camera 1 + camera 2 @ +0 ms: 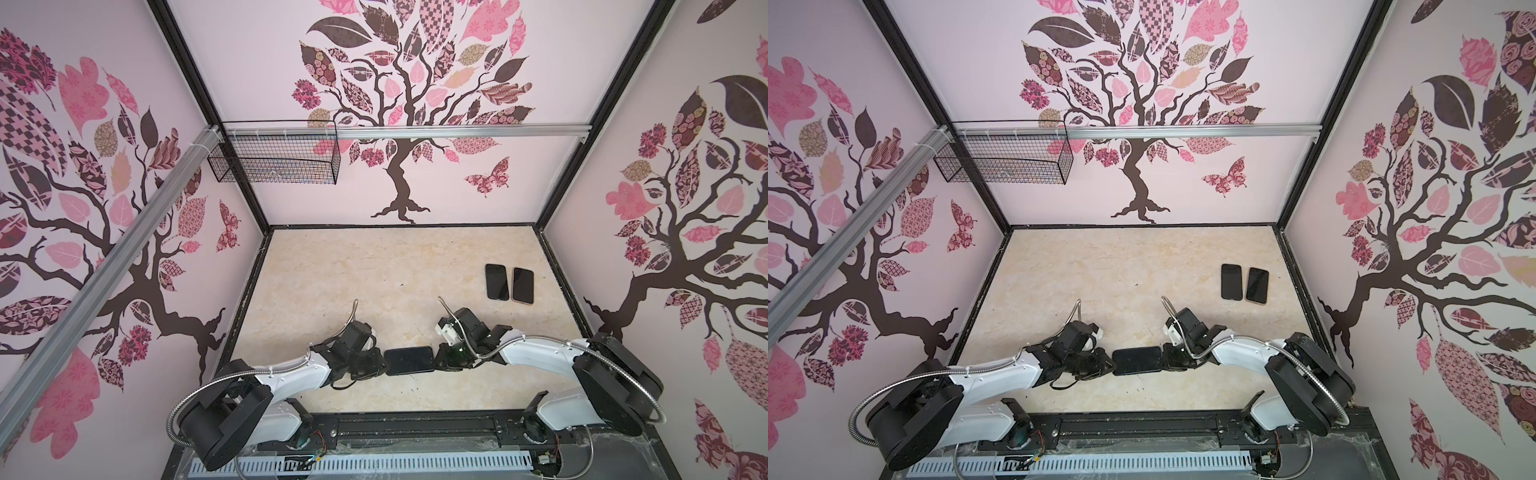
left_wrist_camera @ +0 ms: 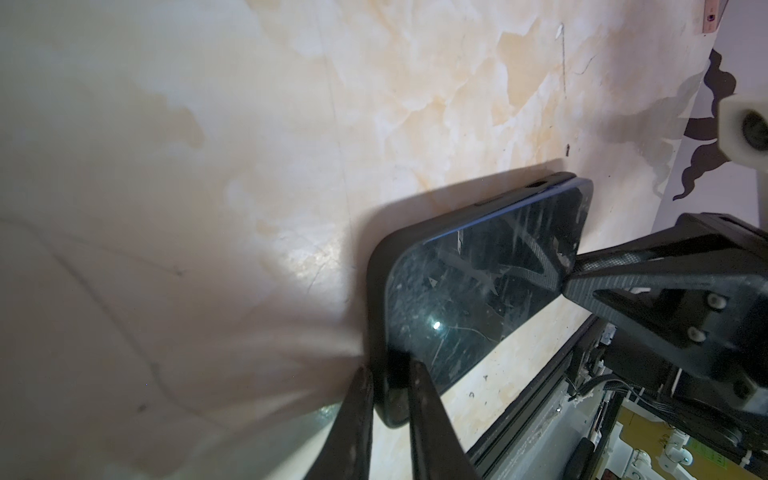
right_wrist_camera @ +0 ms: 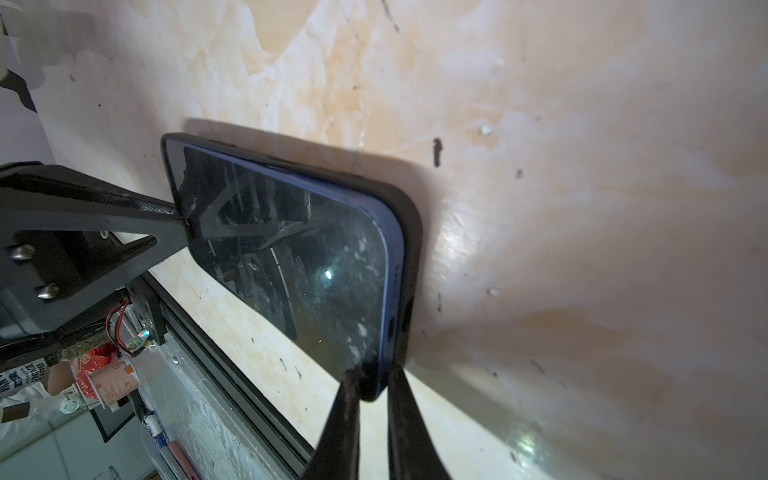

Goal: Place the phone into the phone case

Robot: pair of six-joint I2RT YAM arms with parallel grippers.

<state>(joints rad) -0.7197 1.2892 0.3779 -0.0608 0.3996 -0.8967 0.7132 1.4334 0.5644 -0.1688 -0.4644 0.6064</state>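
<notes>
**A:** Top views, both: the phone (image 1: 409, 360) lies crosswise near the table's front edge, pinched end to end. The left gripper (image 1: 385, 362) is on one short end and the right gripper (image 1: 435, 358) on the opposite one.

**B:** Room around it?

**A:** Plenty of bare marble-look tabletop (image 1: 374, 266) beyond. Two spare phones (image 1: 497, 281) lie close together at the far right. The black front rail (image 1: 415, 419) is near, so I'd keep any push away from it.

**B:** Left wrist view?

**A:** The left gripper's jaws are narrow, clamped over the phone case (image 2: 376, 291) and the screen (image 2: 478, 291) at that end. The case lip looks wrapped round the glass there.

**B:** Right wrist view?

**A:** The right gripper's jaws are nearly closed, nipping phone and case together at the corner. The blue frame (image 3: 390, 266) stands proud of the black case rim along this end.

**B:** So it's the seating step?

**A:** I judge so: mostly in, with the last end not snapped home. Next, that end needs squeezing past the lip while the left gripper holds firm, and the corner mustn't slip out.
</notes>
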